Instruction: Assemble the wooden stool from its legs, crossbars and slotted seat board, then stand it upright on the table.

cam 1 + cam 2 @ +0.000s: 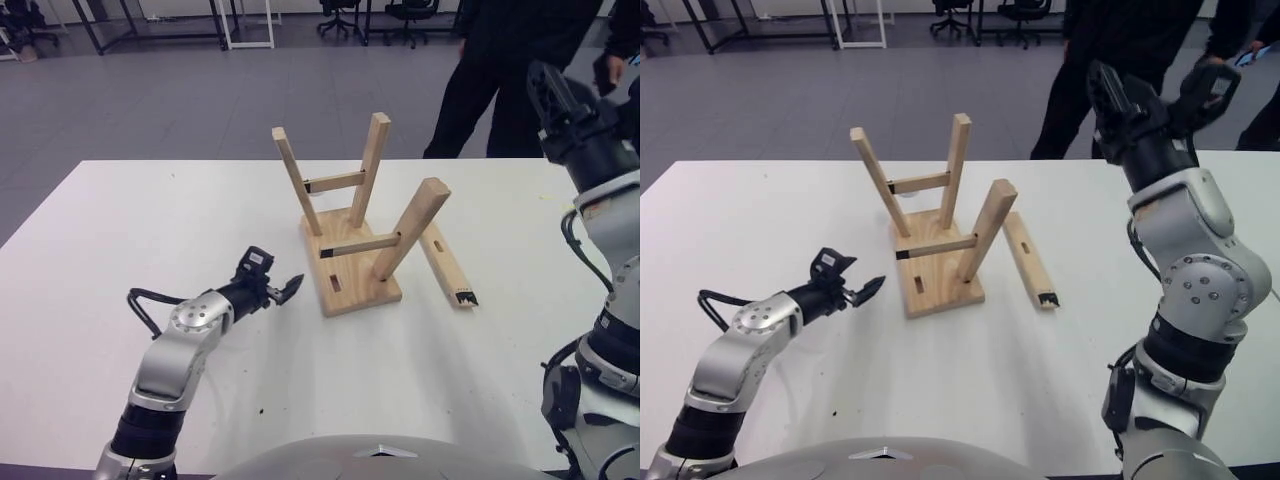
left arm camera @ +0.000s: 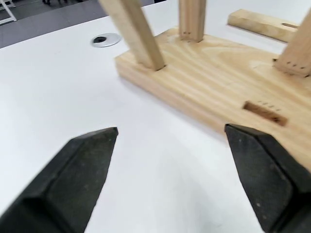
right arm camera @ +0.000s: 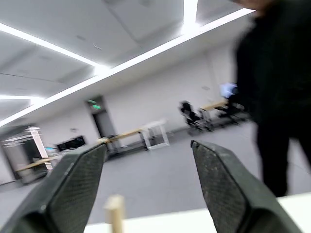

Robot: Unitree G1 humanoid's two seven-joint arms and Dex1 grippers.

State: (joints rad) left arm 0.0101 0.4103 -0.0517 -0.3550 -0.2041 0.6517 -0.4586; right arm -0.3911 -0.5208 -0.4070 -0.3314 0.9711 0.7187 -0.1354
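The slotted seat board lies flat on the white table with three legs standing up from it: a leaning one, a middle one and a near right one. One crossbar joins the first two; another juts from the third, its far end free. One slot in the board is empty. A loose leg lies on the table just right of the board. My left gripper rests low beside the board's left edge, open and holding nothing. High over the table's far right, my right gripper is open and holds nothing.
A person in dark clothes stands behind the table's far right edge, close to my raised right arm. A round grommet sits in the tabletop beyond the board. Bare table stretches in front of the stool and to its left.
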